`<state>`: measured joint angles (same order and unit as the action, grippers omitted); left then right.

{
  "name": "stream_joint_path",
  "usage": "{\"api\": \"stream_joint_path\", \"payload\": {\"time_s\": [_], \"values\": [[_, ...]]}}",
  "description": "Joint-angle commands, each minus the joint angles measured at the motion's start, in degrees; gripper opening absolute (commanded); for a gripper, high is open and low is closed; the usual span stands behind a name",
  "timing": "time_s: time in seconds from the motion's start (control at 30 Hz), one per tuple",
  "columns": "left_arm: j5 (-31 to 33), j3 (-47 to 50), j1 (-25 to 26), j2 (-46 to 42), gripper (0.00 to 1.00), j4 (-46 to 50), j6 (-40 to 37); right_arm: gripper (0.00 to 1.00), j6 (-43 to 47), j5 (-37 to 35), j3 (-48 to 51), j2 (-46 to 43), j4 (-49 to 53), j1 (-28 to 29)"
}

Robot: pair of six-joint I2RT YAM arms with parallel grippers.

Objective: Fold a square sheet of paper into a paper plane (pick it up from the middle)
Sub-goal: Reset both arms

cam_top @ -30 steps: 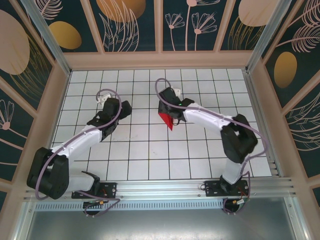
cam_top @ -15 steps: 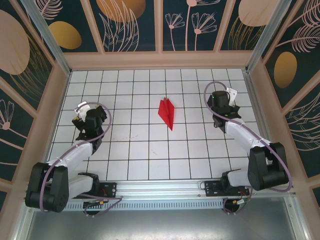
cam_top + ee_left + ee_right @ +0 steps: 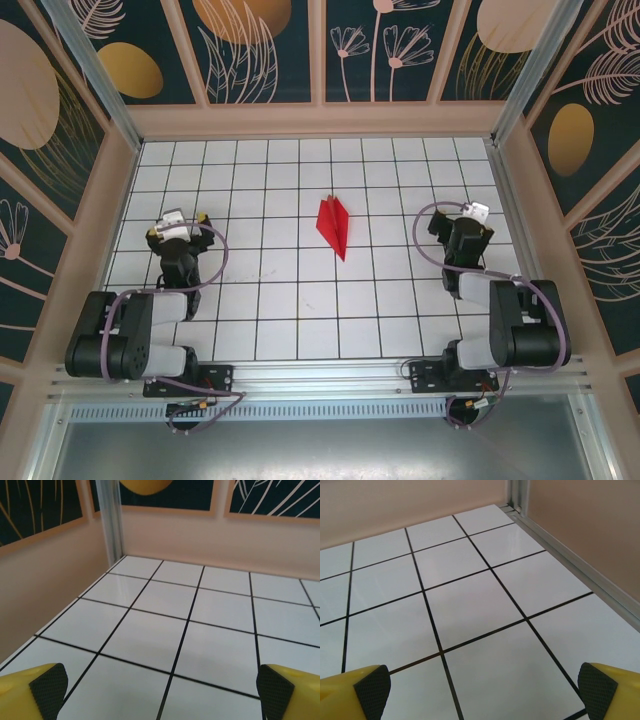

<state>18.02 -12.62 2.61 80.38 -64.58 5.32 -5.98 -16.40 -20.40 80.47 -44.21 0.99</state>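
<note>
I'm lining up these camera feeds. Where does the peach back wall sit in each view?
Top external: the peach back wall runs as a band along the far edge of the grid table.
Left wrist: the wall spans the upper frame, right of the corner post.
Right wrist: the wall crosses the top left, behind the tiles.
Shared landmark: the black-lined white grid table.
</note>
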Motion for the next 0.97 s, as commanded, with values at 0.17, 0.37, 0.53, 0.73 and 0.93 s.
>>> {"api": "stream_joint_path", "payload": {"time_s": [0.17,0.37,0.53,0.73,0.93], "values": [[-8.6,1.3,-1.6,8.2,0.99,-15.7,-0.9,0.99,5.0,10.4,4.4,5.6,-21.3,-1.0],[-2.4,1.8,-1.6,8.0,0.98,-16.4,0.8,0.99,4.5,12.9,6.2,6.8,-25.0,-2.0],[-4.7,2.4,-1.6,8.0,0.98,-17.2,0.1,0.99,4.4,12.9,6.3,7.0,-25.3,-2.1],[-8.7,0.1,-1.5,8.1,0.99,-12.9,-1.1,0.99,4.4,12.9,6.3,7.0,-25.3,-2.1],[-8.6,0.1,-1.6,8.0,0.99,-13.1,-1.1,0.99,4.4,13.0,6.3,7.0,-25.3,-2.2]]}}
